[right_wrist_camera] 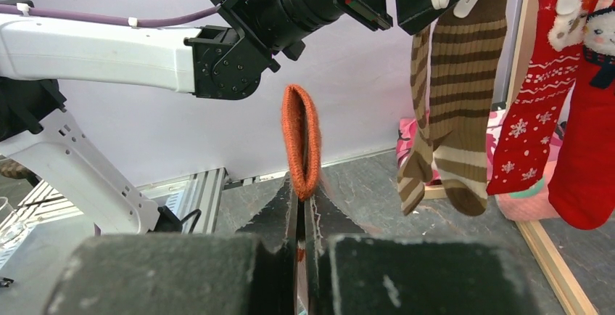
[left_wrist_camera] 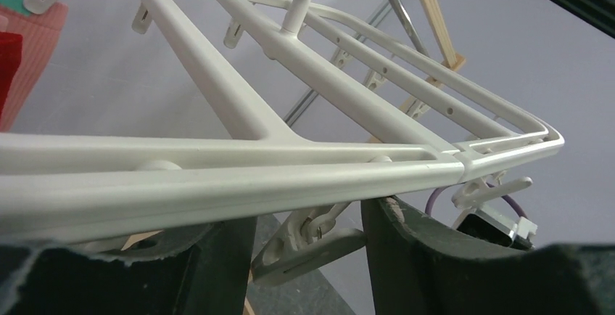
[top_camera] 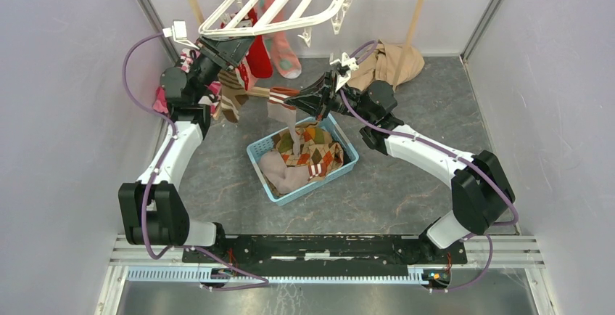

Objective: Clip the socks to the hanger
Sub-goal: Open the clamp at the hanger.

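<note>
White hanger overhead; left gripper just under its near edge, jaws spread, one clip dangling between them. Right gripper jaws pinch a sock by its orange cuff, above the basket holding more socks. Striped sock and red socks hang clipped from the hanger

Smooth white plastic hanger, fuzzy knit cloth sock, rough matt black fingers, bare wooden pole
</note>
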